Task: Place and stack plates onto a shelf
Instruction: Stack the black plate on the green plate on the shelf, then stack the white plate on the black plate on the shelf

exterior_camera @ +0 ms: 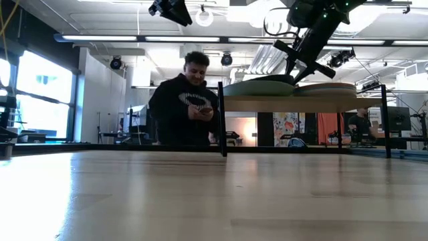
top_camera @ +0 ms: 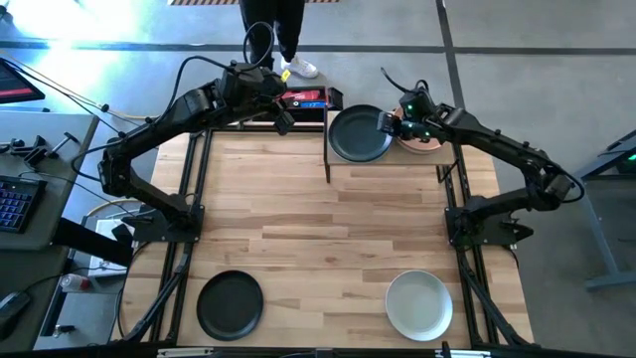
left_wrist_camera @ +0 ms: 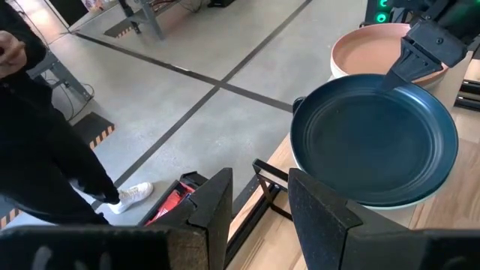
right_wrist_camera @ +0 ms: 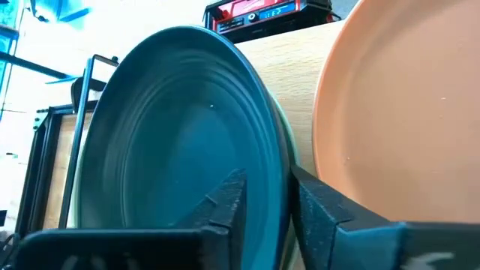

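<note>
The dark teal plate (top_camera: 360, 136) lies on top of a pale green plate (left_wrist_camera: 409, 202) on the left half of the shelf (top_camera: 397, 160). A terracotta pink plate (top_camera: 427, 145) rests on the right half. My right gripper (top_camera: 387, 121) is shut on the teal plate's right rim, between the two stacks. My left gripper (top_camera: 285, 119) is open and empty, in the air to the left of the shelf's left end and above the red-and-black box (top_camera: 304, 99). A black plate (top_camera: 231, 304) and an off-white plate (top_camera: 418, 304) lie on the tabletop near its front edge. My right gripper pinches the teal plate's rim (right_wrist_camera: 274, 169) on the side next to the pink plate, one finger (left_wrist_camera: 417, 58) on the plate's inner face and one outside. The fingers slant down from the table's right. The plate is tilted, its right rim raised off the pale green plate.
Thin black posts (top_camera: 328, 149) edge the shelf. A person (exterior_camera: 190, 100) stands just beyond the table's far edge, behind the red-and-black box (left_wrist_camera: 176, 201). The wooden tabletop (top_camera: 328, 239) lies bare between the shelf and the two front plates.
</note>
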Controlling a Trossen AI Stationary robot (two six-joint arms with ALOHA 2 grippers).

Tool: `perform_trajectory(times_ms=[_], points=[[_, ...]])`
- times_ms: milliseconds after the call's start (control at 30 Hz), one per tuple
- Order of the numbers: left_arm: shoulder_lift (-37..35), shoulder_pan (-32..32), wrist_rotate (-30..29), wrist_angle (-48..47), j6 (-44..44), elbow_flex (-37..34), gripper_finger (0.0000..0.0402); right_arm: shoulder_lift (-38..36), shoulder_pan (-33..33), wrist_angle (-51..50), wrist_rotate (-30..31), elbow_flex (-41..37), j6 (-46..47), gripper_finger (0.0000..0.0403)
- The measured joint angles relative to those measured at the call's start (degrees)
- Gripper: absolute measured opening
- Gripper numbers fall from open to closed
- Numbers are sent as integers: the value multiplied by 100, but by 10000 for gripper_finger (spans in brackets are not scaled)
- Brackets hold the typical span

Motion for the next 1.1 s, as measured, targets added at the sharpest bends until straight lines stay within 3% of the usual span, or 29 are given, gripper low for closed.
perform_trajectory(times_ms=[233,867,1100], points=[[0,0,2,0,1,0,117,-98,-15,1,-223,3,2,107],[2,0,11,0,0,0,117,-566,-9,-388,-301,7,2,108],[2,0,15,-89,-22,0,117,-590,325,-404,-561,9,80,108]])
